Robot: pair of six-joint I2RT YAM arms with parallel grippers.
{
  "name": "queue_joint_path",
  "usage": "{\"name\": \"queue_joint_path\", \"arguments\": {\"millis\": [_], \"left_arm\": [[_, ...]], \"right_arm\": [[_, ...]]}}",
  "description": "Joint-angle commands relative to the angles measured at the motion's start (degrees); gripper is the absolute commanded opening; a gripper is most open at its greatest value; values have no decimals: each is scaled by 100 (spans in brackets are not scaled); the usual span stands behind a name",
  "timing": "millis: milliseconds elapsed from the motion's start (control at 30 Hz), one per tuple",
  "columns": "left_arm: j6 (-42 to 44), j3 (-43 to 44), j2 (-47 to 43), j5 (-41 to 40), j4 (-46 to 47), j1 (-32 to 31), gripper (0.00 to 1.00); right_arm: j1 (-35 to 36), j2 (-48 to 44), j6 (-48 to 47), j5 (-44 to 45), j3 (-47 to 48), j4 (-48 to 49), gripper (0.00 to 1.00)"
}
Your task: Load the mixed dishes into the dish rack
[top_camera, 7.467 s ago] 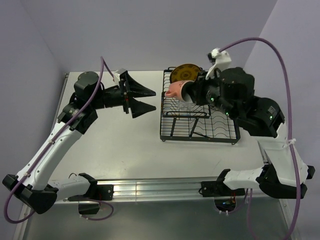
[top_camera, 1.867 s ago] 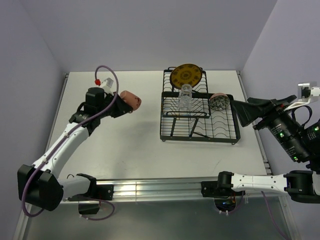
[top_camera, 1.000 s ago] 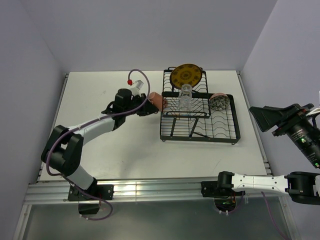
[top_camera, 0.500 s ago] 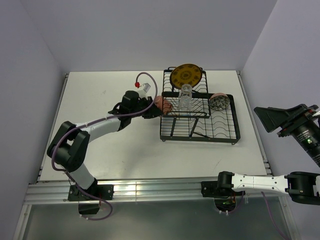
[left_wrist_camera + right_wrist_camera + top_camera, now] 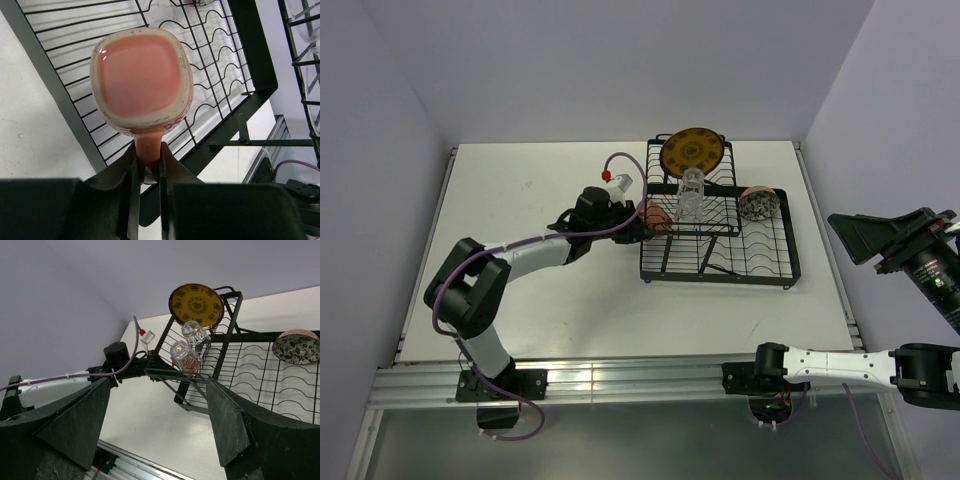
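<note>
Left wrist view first: my left gripper [image 5: 148,160] is clamped on the handle of a pink cup [image 5: 141,80], both fingers [image 5: 131,172] pressed against the handle's sides. The cup's base faces the camera; it is squarish, with a pale speckled rim. Behind it lie the thin wires of the rack's [image 5: 252,55] lower floor and the thick black bar of the rack's left edge, so the cup hangs over that end of the rack. I cannot tell whether it touches the wires. From the top view, the cup [image 5: 657,215] sits just inside the rack's [image 5: 720,262] left side, below the raised tier, with my left gripper [image 5: 638,218] reaching in from the left across the white table [image 5: 540,310]. The yellow plate [image 5: 692,150] stands upright at the far left corner of the rack, and two clear glasses [image 5: 692,195] sit on the raised tier just near of it. The patterned bowl [image 5: 758,203] rests tipped on edge at the far right of the rack. My right gripper [image 5: 860,235] is spread wide and holds nothing. It hangs well to the right of the rack, beyond the table's right edge, and its own camera looks back between the parted fingers [image 5: 75,425] at the plate [image 5: 196,305], the glasses [image 5: 184,356] and the bowl [image 5: 298,346].
</note>
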Motion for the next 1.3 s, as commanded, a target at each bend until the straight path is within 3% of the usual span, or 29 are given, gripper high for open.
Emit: {"name": "queue_joint_path", "arguments": {"millis": [0,400,1267], "left_arm": [[325,265,-31,24,501,-27,0],[1407,572,84,-247,-193,-132,0],[1601,502,110,-722,-18,-343,0]], "right_arm": [[14,168,110,144,-10,-47,84],[14,317,145,144,130,-144,85],[22,440,206,153,-10,-56,85]]}}
